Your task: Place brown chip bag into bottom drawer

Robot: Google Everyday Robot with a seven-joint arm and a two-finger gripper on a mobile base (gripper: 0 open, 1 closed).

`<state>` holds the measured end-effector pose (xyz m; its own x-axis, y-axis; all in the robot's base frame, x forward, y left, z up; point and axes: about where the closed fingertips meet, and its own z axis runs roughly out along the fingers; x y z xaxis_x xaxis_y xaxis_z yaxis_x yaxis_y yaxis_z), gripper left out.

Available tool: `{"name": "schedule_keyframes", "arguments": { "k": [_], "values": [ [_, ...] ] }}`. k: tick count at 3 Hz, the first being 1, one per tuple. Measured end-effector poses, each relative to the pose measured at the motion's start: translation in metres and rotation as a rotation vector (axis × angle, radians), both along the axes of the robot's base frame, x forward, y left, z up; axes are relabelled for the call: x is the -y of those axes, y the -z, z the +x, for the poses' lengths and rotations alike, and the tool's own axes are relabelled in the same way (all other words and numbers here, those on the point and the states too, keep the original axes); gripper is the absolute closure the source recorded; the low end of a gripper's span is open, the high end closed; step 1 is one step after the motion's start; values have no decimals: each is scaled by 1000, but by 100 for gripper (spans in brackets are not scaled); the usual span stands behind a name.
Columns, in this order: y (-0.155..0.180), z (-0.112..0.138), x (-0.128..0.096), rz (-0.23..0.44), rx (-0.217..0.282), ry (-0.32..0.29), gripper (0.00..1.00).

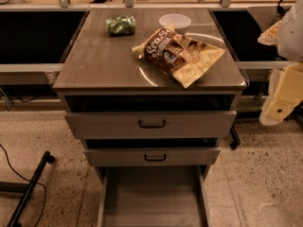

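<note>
Camera view looks down on a grey cabinet, and nearest, at the lower edge, the bottom drawer (151, 197) stands pulled well out, its flat grey floor bare; that reads as a deliberate set-up, the receiving space already open so the bag can go straight down into it. Above it the middle drawer (152, 156) and the top drawer (151, 123), each with a black handle, show a dark gap over their fronts, so they seem slightly out; they overhang the lowest one less than it projects, which should leave a way in from above. Farther back, on the cabinet top (104, 56), the brown chip bag (177, 53) lies flat and askew near the right front corner, not yet lifted; beyond it sit a white bowl (174, 20) and a small green packet (120, 24), both apart from the bag. The gripper (283, 96) hangs at the right edge, beside the cabinet and well clear of the bag; it touches nothing visible, and it is spread wide open.
</note>
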<state>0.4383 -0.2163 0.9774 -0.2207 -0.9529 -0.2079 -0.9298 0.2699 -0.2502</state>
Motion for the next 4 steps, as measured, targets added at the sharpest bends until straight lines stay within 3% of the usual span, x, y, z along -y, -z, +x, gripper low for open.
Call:
{"name": "schedule_keyframes", "arguments": {
  "k": [1,2,3,4],
  "values": [
    [0,0,0,1,0,0,0],
    [11,26,-18,59,-4,-18,0],
    [23,72,-45,144,5,-30,0],
    [32,113,-66,216,22,-2,0]
  ]
}}
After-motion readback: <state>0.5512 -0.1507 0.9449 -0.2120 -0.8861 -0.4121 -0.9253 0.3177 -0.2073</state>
